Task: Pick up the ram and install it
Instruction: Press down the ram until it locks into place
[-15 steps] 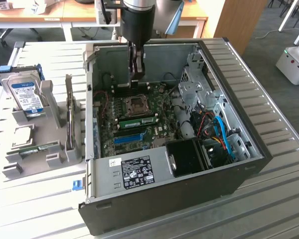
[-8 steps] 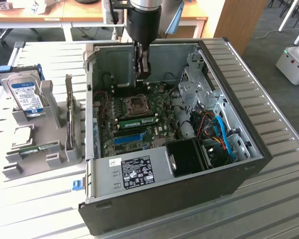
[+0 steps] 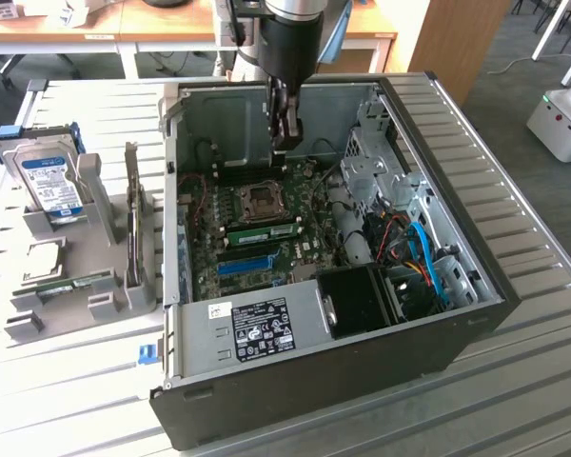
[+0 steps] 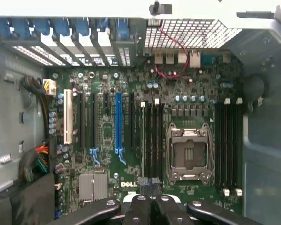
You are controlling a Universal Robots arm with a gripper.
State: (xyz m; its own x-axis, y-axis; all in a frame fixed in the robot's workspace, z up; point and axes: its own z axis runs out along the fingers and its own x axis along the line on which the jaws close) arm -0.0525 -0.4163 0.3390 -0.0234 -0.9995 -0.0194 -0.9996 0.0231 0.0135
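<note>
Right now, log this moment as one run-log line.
gripper: shut, nothing visibly held | position: above motherboard inside open computer case | ram: lying in the board's memory slots beside the processor socket

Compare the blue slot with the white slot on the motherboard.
Colour: the blue slot is bright blue, while the white slot is ivory white.
Length: the blue slot runs a little longer than the white slot.
Position: the blue slot lies nearer the CPU socket, while the white slot lies nearer the cable bundle.
Both are empty and run parallel on the motherboard.
</note>
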